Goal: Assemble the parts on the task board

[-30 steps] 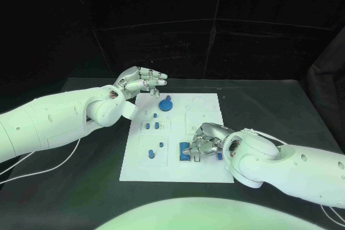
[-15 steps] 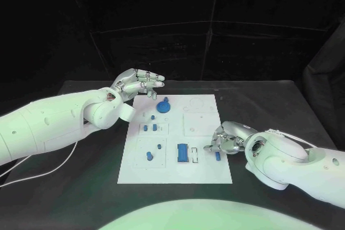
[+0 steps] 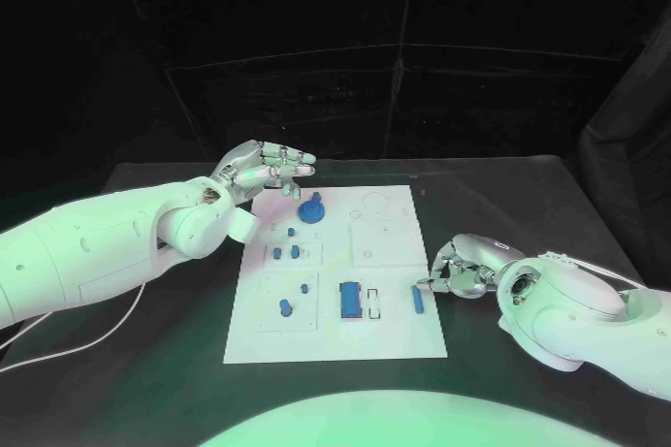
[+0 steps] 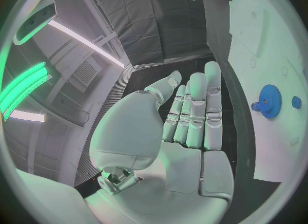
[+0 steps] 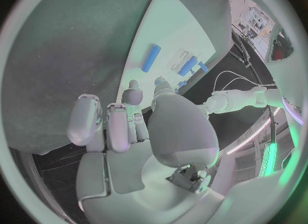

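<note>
Right hand [image 3: 465, 266] sits at the right edge of the task board [image 3: 398, 333], fingers curled inward with nothing visibly held; a small blue bar [image 3: 418, 299] lies on the board just beside its fingertips. Left hand [image 3: 265, 166] hovers above the board's far left corner with fingers loosely curled and empty. A blue gear [image 3: 312, 211] stands near that corner, and a blue rectangular block [image 3: 350, 300] sits in the board's near half.
</note>
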